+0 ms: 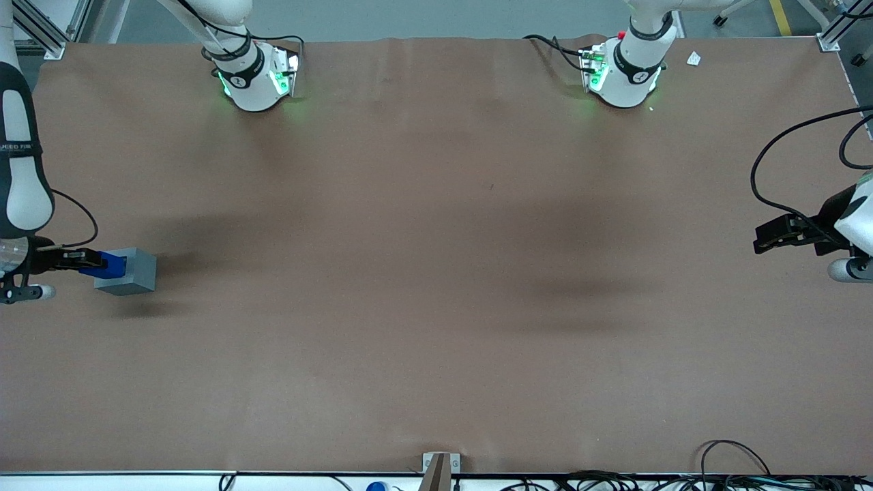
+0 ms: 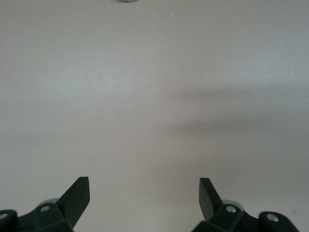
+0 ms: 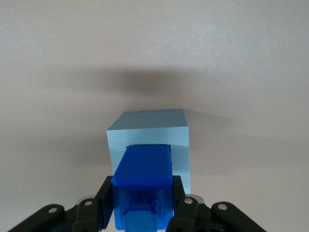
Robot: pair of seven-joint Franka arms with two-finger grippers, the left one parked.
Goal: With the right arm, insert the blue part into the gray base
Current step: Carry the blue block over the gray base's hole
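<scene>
Insertion in hand at the working arm's end of the table (image 1: 436,307).

The right arm (image 1: 20,170) reaches down; its gripper (image 3: 143,205) is clamped on the blue part (image 3: 145,181), whose front end sits in the gray base (image 3: 152,130) socket. Next, I judge: press straight home, then release.

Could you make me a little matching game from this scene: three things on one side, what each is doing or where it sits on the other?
Things:
1. blue part
2. gray base
3. gripper

States:
A. held up above the brown table, toward the working arm's end
B. shut on the blue block
C. held between two black fingers, its end in the cube's socket

Pairs: 1-C, 2-A, 3-B
</scene>
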